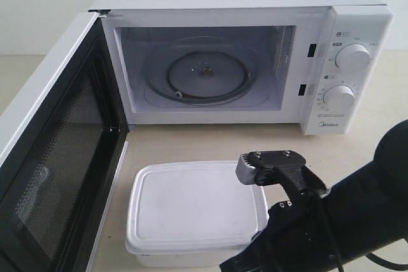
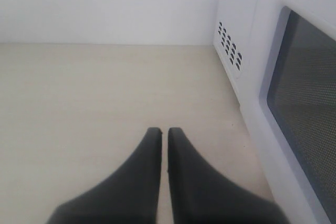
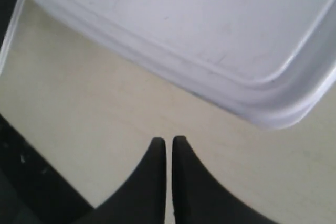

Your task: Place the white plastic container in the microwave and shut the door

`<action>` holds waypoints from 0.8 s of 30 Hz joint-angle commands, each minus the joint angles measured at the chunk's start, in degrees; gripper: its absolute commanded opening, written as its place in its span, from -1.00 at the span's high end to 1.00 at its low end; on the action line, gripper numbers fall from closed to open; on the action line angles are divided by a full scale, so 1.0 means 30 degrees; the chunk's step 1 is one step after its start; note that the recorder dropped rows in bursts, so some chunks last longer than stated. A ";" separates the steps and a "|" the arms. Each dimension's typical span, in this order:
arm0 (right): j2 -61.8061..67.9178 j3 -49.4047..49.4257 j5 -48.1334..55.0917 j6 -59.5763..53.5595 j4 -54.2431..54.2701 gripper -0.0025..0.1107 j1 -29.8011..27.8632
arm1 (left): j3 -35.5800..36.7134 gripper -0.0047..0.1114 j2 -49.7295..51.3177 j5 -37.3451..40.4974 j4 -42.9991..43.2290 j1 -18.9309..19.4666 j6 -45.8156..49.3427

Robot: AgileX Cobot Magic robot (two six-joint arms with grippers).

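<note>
The white plastic container (image 1: 191,205) sits lidded on the table in front of the microwave (image 1: 347,23). The microwave's door (image 1: 64,157) is swung wide open to the left, its black inner face showing. Inside, the glass turntable (image 1: 204,74) is bare. My right arm (image 1: 299,214) reaches in from the lower right beside the container's right edge. In the right wrist view my right gripper (image 3: 169,139) is shut and holds nothing, hovering over bare table just short of the container (image 3: 184,19). My left gripper (image 2: 164,129) is also shut and holds nothing, behind the open door (image 2: 310,103).
The beige table (image 1: 210,141) lies between the microwave's mouth and the container. Two white dials (image 1: 352,57) are on the microwave's right panel. The left wrist view shows the vented side wall (image 2: 231,45) of the microwave and a white wall behind.
</note>
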 commanded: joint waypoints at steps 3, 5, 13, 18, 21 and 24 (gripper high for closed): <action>0.2238 -0.0231 -0.2441 0.0467 0.0027 0.96 0.0043 | 0.0063 0.84 -0.0063 -0.0138 -0.0090 -0.0082 -0.0106; 0.2746 -0.0649 -0.3385 0.0516 0.0027 0.96 0.0043 | 0.0063 0.84 -0.0063 -0.0138 -0.0090 -0.0082 -0.0106; 0.4374 -0.5383 -0.4121 0.1447 -0.0216 0.96 -0.2062 | 0.0063 0.84 -0.0063 -0.0192 -0.0088 -0.0082 -0.0106; 0.4370 -0.5616 -0.3583 0.2039 -0.0239 0.96 -0.2871 | 0.0063 0.84 -0.0063 -0.0192 -0.0088 -0.0082 -0.0106; 0.4125 -0.3620 -0.4681 0.1555 0.0802 0.96 -0.2871 | 0.0063 0.84 -0.0063 -0.0192 -0.0088 -0.0082 -0.0106; 0.3178 -0.2543 -0.4565 -0.0139 0.3220 0.96 -0.2871 | 0.0063 0.84 -0.0063 -0.0192 -0.0088 -0.0082 -0.0106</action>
